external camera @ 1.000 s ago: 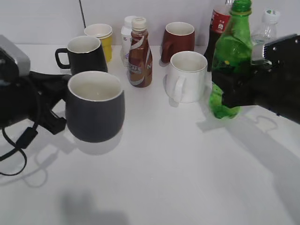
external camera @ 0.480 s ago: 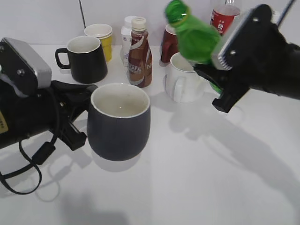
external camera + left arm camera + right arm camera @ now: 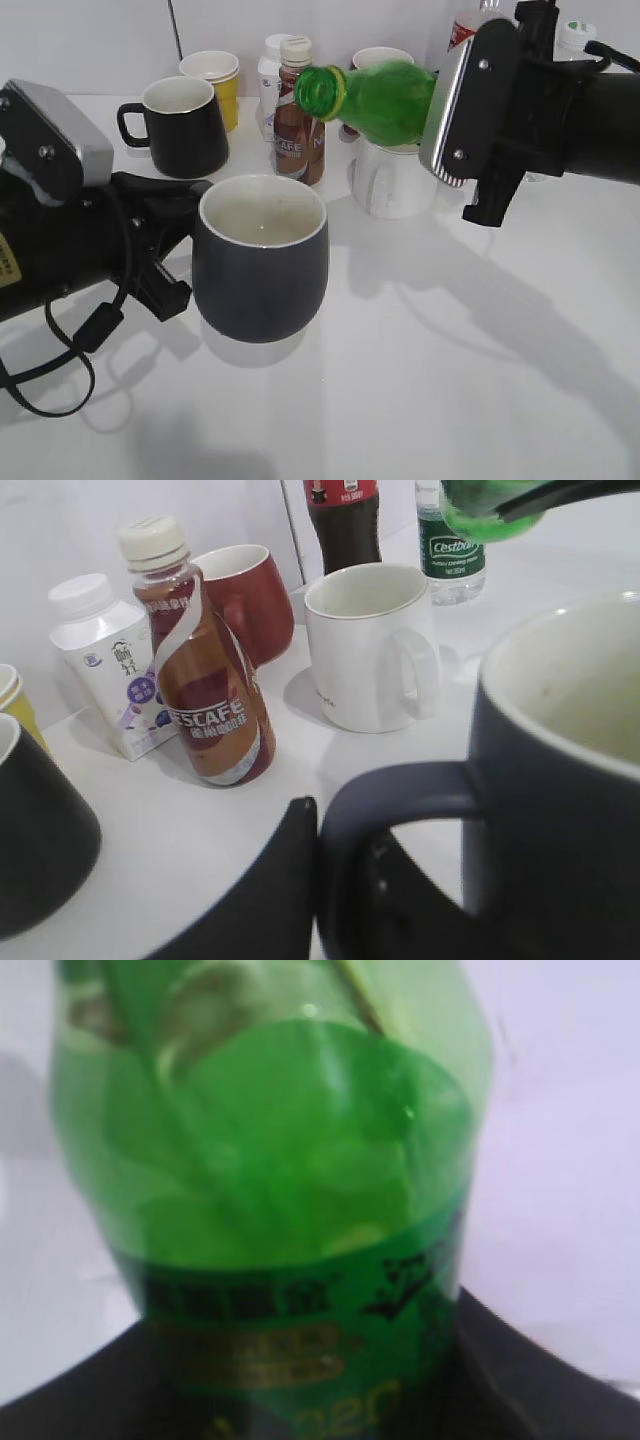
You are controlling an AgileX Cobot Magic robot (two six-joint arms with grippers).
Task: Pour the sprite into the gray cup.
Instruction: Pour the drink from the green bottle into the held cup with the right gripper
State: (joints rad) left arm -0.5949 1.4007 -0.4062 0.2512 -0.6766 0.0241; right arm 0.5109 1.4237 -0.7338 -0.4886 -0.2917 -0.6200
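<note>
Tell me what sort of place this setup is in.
Probably a lab or test bench rather than a kitchen. A bare white table stands against a plain white wall, crowded with assorted mugs and drink bottles, such as the coffee bottle and white mug, laid out like props.

A plain white worktop (image 3: 420,380) fills the lower view, smooth and slightly glossy. Behind the worktop rises a pale, bare wall (image 3: 90,40). A thin dark vertical line (image 3: 176,30) crosses the wall. Soft grey shadows fall across the worktop under diffuse light.
</note>
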